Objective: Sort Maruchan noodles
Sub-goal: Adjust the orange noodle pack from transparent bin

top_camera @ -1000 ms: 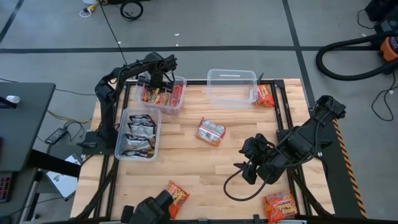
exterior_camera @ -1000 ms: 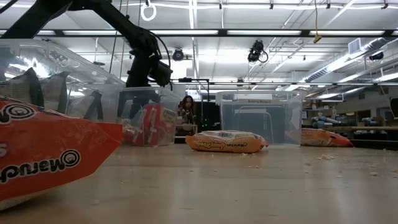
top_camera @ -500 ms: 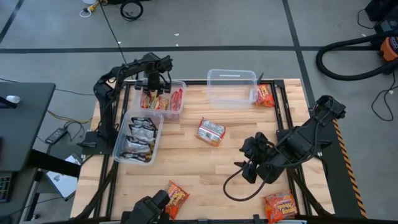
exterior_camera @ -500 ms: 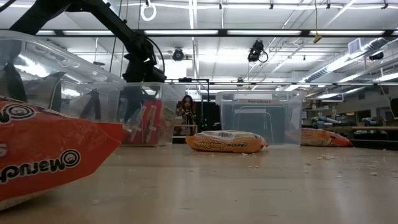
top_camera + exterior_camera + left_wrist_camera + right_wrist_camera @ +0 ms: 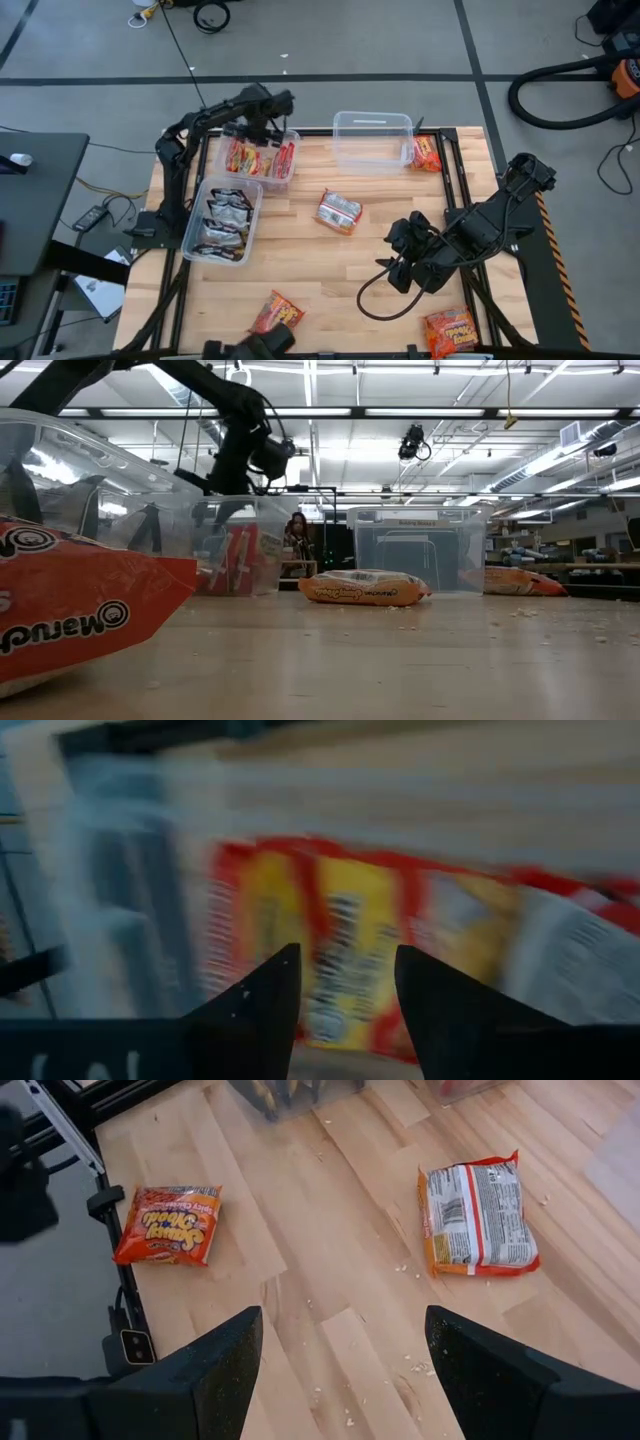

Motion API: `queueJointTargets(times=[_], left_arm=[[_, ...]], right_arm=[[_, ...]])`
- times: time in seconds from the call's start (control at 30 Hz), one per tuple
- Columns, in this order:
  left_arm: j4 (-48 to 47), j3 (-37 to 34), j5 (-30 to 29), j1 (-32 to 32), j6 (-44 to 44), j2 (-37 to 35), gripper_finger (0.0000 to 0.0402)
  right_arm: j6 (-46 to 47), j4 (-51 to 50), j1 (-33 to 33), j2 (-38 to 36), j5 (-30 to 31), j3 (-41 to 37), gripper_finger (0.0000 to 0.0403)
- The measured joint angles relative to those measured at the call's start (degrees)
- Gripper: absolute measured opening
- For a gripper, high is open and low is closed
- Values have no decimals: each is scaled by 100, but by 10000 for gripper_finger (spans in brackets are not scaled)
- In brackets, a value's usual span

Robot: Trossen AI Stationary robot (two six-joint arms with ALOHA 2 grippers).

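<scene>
The Maruchan noodles lie about the table. One packet point(image 5: 339, 211) rests flat at the centre, back side up point(image 5: 478, 1218). Orange ones lie at the far right point(image 5: 427, 153), near left point(image 5: 275, 312) and near right point(image 5: 450, 330). Yellow-and-red packets fill the far-left bin point(image 5: 260, 157); silver-black ones fill the bin point(image 5: 224, 218) nearer the front. My left gripper point(image 5: 270, 108) hangs open just above the yellow-and-red packets point(image 5: 350, 920), with nothing between its fingers. My right gripper point(image 5: 398, 262) waits open over the right half of the table.
An empty clear bin point(image 5: 372, 138) stands at the far edge, right of centre. Bare wood with crumbs lies between the centre packet and the near edge. In the right wrist view an orange packet point(image 5: 168, 1225) lies by the table's edge rail.
My left gripper has risen out of the far-left bin and swung a little toward the table's right. The yellow-and-red packets stay in the bin.
</scene>
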Motion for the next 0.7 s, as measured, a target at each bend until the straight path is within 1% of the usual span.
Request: queueJointTargets(times=[0.1, 0.17, 0.2, 0.3, 0.33, 0.43, 0.57, 0.7], left_arm=[[537, -288, 393, -264, -201, 4, 167], [944, -602, 722, -314, -355, 7, 167], [986, -767, 805, -303, -426, 11, 167], [959, -1079, 587, -110, -495, -37, 167], [875, -1118, 462, -18, -420, -37, 167], [600, -1139, 429, 238, -108, -16, 167], [704, -1133, 900, 359, -74, -22, 167], [935, -1111, 1155, 270, -242, -18, 167]], right_arm=[[-2, 0, 8, 0, 90, 0, 284], [15, 0, 23, 0, 132, 0, 284], [42, 2, 35, 0, 136, 0, 284], [197, 4, 128, 0, 114, 0, 284], [259, 2, 173, 0, 99, 0, 284], [341, -2, 305, 0, 109, 0, 284], [340, -33, 342, 0, 271, 0, 284], [317, -163, 306, 0, 294, 0, 284]])
